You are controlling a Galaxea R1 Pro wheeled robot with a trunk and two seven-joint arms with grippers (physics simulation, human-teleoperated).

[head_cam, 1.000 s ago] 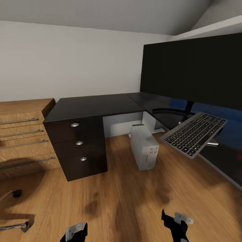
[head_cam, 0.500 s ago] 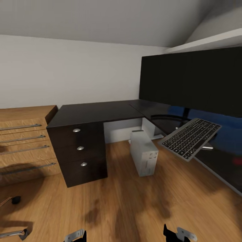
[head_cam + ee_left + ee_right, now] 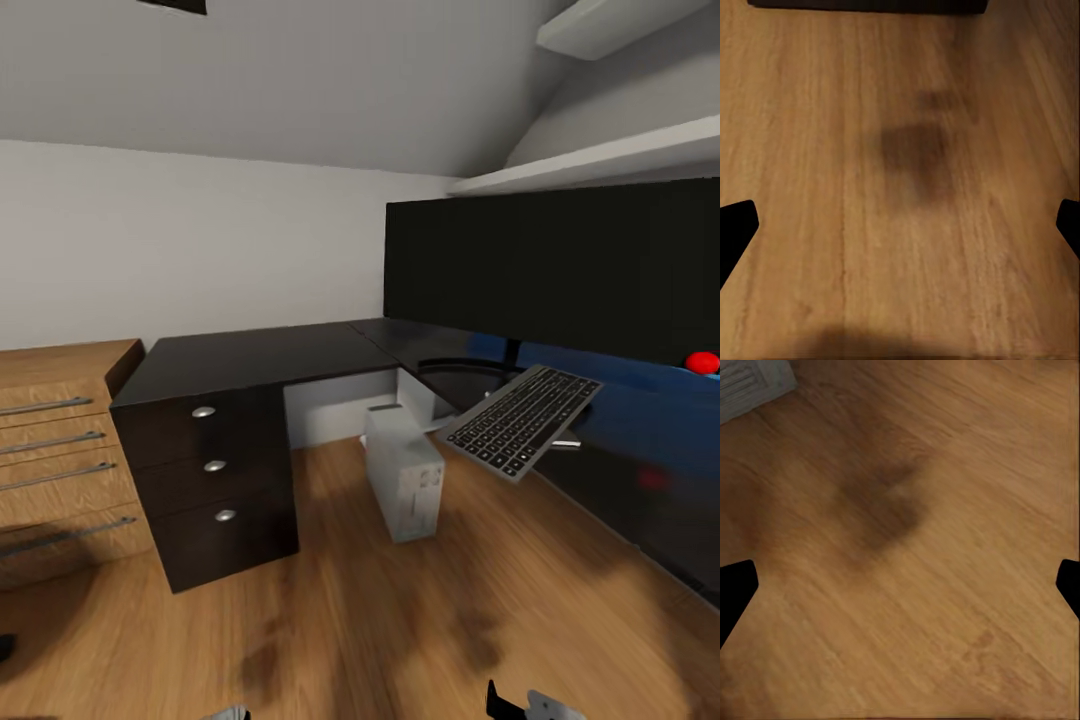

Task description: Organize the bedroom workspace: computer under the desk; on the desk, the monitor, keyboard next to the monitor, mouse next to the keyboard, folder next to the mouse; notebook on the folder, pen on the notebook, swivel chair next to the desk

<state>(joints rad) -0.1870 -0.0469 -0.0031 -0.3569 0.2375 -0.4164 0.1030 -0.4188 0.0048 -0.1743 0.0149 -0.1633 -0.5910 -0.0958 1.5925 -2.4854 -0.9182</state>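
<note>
The black L-shaped desk fills the middle of the head view, its drawers on the left. A wide black monitor stands on the desk's right wing, a red dot at its lower corner. The grey keyboard with black keys lies tilted, jutting over the desk's inner edge below the monitor. On the floor in the L's inner angle stands the light grey computer. My left gripper and right gripper both hang open over bare wooden floor, holding nothing.
Low wooden shelving with metal handles stands left of the drawers. White wall shelves run above the monitor under a sloped ceiling. A bluish sheen shows on the desk top right of the keyboard. Wooden floor stretches toward me.
The whole head view has swung up and to the right, so desk, computer and keyboard sit further left. The arms have dropped to the picture's bottom edge, and the red dot has come into view.
</note>
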